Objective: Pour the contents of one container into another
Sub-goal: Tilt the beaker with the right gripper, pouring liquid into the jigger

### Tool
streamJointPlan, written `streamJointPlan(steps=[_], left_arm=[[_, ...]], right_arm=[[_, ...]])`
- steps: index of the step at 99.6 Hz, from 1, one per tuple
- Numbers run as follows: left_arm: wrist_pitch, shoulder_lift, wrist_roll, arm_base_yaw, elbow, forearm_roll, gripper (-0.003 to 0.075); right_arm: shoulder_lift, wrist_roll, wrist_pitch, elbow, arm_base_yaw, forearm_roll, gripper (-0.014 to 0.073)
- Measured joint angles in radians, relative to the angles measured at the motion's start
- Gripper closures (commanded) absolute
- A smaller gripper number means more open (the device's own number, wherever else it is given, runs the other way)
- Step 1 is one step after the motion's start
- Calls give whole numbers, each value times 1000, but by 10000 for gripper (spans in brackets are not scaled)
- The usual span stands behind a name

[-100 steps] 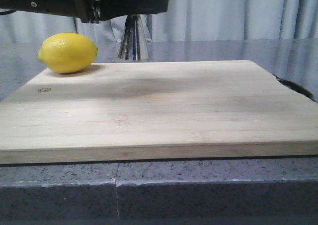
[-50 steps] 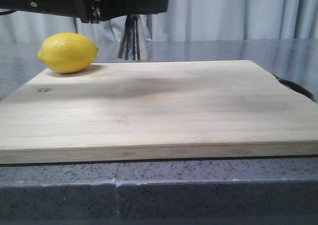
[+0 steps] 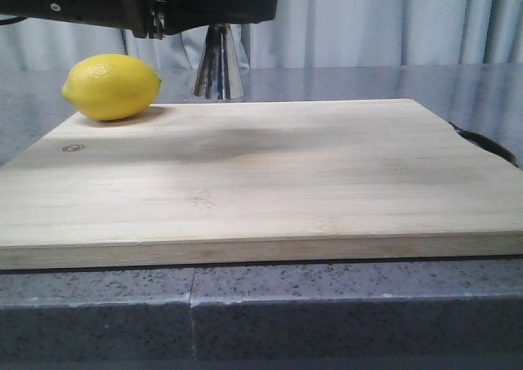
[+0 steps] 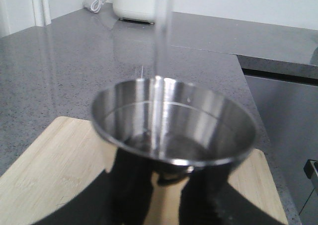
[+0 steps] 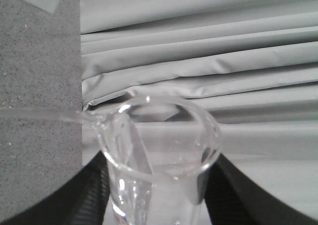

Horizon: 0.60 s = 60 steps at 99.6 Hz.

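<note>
both containers between gripper fingers

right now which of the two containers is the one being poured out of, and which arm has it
The clear glass beaker, in the right gripper: a thin stream leaves its lip. The steel jigger, in the left gripper, catches that stream in its open cup.

grey speckled countertop, pale wooden cutting board lying flat on it, lemon on board

No visible change since earlier; jigger, lemon, both unmoved
</note>
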Motion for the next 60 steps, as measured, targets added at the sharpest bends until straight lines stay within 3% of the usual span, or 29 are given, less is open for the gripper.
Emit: streamJointPlan(steps=[60], left_arm=[[-2,0,0,0,0,0,500]], right_arm=[[0,0,-2,0,0,-55,283]])
